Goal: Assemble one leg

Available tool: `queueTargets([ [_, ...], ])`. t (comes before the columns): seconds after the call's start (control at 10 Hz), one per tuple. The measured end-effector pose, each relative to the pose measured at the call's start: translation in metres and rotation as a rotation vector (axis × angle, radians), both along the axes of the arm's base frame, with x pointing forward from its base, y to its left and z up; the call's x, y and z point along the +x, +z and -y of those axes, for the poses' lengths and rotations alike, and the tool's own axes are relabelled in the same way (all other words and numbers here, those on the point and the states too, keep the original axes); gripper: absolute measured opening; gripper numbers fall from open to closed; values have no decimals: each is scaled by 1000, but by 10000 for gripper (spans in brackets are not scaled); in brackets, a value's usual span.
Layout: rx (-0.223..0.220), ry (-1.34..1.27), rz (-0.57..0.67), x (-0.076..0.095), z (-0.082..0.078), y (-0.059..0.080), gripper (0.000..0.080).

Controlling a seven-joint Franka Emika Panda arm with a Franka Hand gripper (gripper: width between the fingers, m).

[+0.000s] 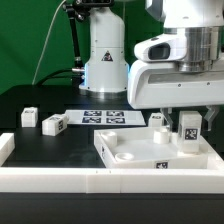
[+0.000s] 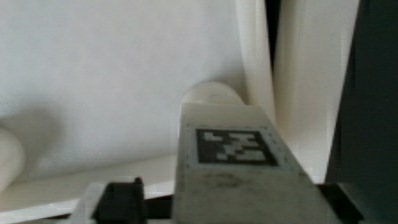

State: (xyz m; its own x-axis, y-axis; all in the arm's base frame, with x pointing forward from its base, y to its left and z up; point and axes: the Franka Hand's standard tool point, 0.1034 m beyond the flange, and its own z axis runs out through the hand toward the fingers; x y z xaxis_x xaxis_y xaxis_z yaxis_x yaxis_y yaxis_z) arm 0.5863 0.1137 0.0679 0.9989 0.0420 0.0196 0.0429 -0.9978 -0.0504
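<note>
While the gripper (image 1: 188,117) hangs over the panel (image 1: 135,152) at its corner on the exterior view's right, its fingers are fairly wide apart, around the leg (image 1: 188,131), which is upright with its tag showing. Wrist view: leg (image 2: 237,150) sits just by a round socket (image 2: 217,94); contact cannot be told. Second leg (image 1: 29,116) and third leg (image 1: 53,124) rest on the table (image 1: 40,98); fourth leg (image 1: 157,120) is just behind the panel. Marker board (image 1: 105,117) is nearby.

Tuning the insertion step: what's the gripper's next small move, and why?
Probably close the fingers on the leg, then turn it. It stands upright between the open fingers over the panel's corner; the wrist view shows the socket just beyond its tip.
</note>
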Motion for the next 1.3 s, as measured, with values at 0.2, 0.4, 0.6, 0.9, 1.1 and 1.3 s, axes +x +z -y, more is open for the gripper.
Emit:
queueTargets([
  [0.2,1,-32,-2,0,0,0,288],
  [0.4,3,-139,-8,0,-1,0,288],
  [0.6,9,-368,-20,-1,-2,0,288],
  [0.9,26,-710,-43,-1,-2,-1,289],
  [1.1,39,-919,-59,-1,-1,-1,290],
  [1.3,48,-1103,-75,-1,-2,-1,290],
])
